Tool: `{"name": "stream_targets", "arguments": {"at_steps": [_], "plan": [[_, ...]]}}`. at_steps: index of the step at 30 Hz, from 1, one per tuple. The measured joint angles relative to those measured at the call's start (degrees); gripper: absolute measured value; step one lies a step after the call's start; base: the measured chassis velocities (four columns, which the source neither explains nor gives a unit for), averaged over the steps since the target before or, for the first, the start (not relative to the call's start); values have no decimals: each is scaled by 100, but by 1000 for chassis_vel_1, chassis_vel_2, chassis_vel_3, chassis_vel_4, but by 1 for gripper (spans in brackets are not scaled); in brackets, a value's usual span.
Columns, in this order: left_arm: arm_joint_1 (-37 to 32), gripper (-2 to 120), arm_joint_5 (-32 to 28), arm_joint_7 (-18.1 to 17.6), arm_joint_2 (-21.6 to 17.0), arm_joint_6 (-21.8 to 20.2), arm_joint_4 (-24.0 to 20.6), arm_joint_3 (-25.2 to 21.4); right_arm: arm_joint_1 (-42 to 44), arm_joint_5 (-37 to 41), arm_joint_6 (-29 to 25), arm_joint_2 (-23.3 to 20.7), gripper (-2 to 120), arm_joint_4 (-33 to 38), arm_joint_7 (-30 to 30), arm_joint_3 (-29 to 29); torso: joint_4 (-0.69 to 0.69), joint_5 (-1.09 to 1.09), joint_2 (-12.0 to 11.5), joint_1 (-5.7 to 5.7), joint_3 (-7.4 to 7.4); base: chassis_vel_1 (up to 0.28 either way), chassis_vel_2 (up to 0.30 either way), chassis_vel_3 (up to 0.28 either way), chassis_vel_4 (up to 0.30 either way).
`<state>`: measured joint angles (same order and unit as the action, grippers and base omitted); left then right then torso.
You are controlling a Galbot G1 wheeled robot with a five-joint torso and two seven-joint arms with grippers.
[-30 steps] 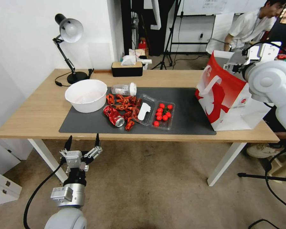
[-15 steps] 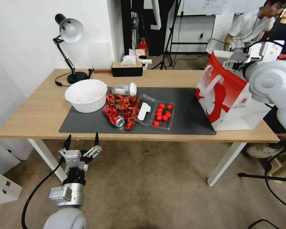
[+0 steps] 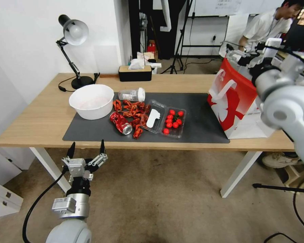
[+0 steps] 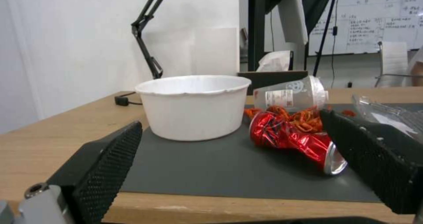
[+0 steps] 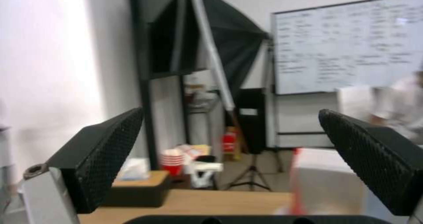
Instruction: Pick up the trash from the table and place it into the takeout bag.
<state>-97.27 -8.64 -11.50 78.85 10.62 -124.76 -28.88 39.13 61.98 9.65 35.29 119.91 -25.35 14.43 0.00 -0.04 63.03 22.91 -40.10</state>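
On the dark mat [image 3: 199, 125] of the table [image 3: 40, 114] lies the trash: a crushed red can [image 3: 121, 123] [image 4: 295, 141], a clear white-lidded cup [image 3: 132, 95] [image 4: 290, 95] on its side, a white bowl [image 3: 91, 100] [image 4: 194, 106] and a heap of red shells [image 3: 133, 113]. The takeout bag [image 3: 234, 101] [image 5: 326, 174] stands at the table's right end. My left gripper [image 3: 87, 148] [image 4: 231, 118] hangs open below the front edge, facing the white bowl. My right gripper [image 3: 235, 54] [image 5: 230, 111] is open and empty above the bag's back rim.
An open clear clamshell [image 3: 172, 121] holding cherry tomatoes lies right of the shells. A desk lamp [image 3: 72, 32] and a black tissue box [image 3: 135, 72] stand along the back edge. A tripod leg [image 3: 283, 189] lies on the floor at the right.
My right arm has swung up and leftward, so its gripper now stands higher above the bag's back edge. The left gripper has barely moved.
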Motion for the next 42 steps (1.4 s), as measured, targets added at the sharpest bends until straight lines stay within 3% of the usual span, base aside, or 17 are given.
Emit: {"name": "stream_targets", "arguments": {"at_steps": [1,4,11,16,23,25,34,42], "plan": [[3,100,-4,0,0,1,9,1,352,-166,-203,31,100,102,288,137,-3,10,-1,1,-1,0,0,0,0],[14,100,-17,1,-3,3,22,-1,898,-449,-435,131,100,282,591,315,-2,1,-1,1,0,0,0,0,0],[18,100,-58,1,-35,4,25,-37,2159,-960,-780,470,100,618,889,842,0,6,-1,1,0,0,0,0,0],[3,100,-71,5,-33,20,43,-33,3492,-1613,-1343,886,100,722,1138,1317,0,6,-1,1,0,0,0,0,0],[-14,100,-72,12,-33,45,72,-4,4482,-2205,-1762,1304,100,754,1334,1613,0,5,0,1,0,0,0,0,0],[-22,100,-68,14,-33,51,83,12,4947,-2430,-2129,1516,100,724,1461,1730,-1,2,0,0,0,0,0,0,0],[-18,100,-47,29,-32,79,139,69,5931,-2863,-2923,2098,100,356,1796,1906,-1,3,0,1,0,0,0,0,0],[-22,100,-31,36,-12,92,173,100,6185,-3088,-3296,2397,100,56,1840,1790,-1,3,0,0,-1,0,0,0,0]]}}
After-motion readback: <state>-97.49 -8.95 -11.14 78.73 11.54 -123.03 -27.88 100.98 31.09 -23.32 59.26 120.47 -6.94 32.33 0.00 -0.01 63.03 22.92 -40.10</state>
